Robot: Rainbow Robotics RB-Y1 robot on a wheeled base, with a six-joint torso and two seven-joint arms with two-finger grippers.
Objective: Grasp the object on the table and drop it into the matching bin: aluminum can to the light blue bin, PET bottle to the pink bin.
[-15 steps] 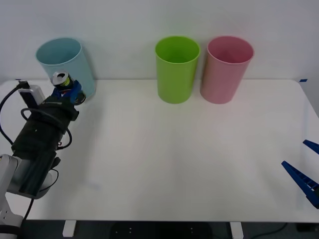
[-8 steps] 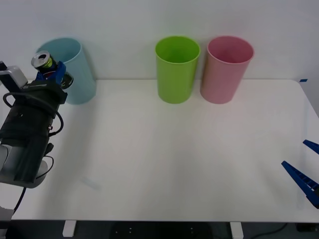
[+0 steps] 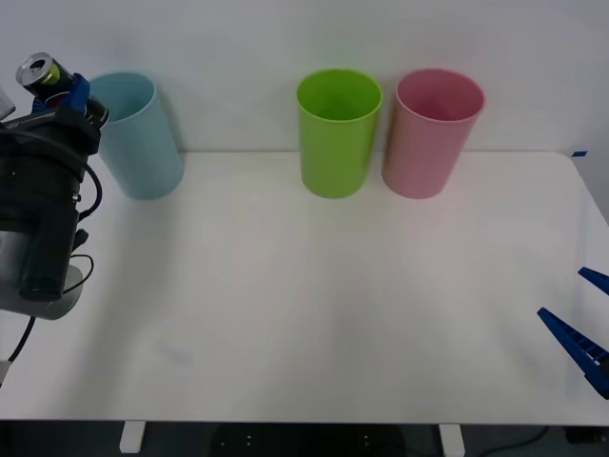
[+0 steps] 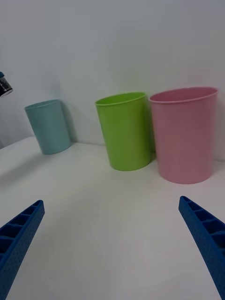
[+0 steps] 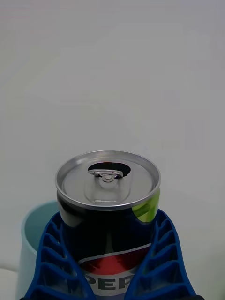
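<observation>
The aluminum can, dark with a silver top and pull tab, is held upright in the air by my left gripper, which is shut on it. It hangs higher than the rim of the light blue bin, just left of it. In the left wrist view the blue fingers clasp both sides of the can, and the bin's rim shows behind and below. The pink bin stands at the back right of the white table. My right gripper is open, low at the right edge.
A lime green bin stands between the blue and pink ones, close against the pink bin. All three bins line the table's back edge in front of a white wall. The left arm's black body and cables hang over the table's left side.
My left arm has raised the can up and to the left, from in front of the light blue bin's side to above rim height beside it. The right arm has stayed still.
</observation>
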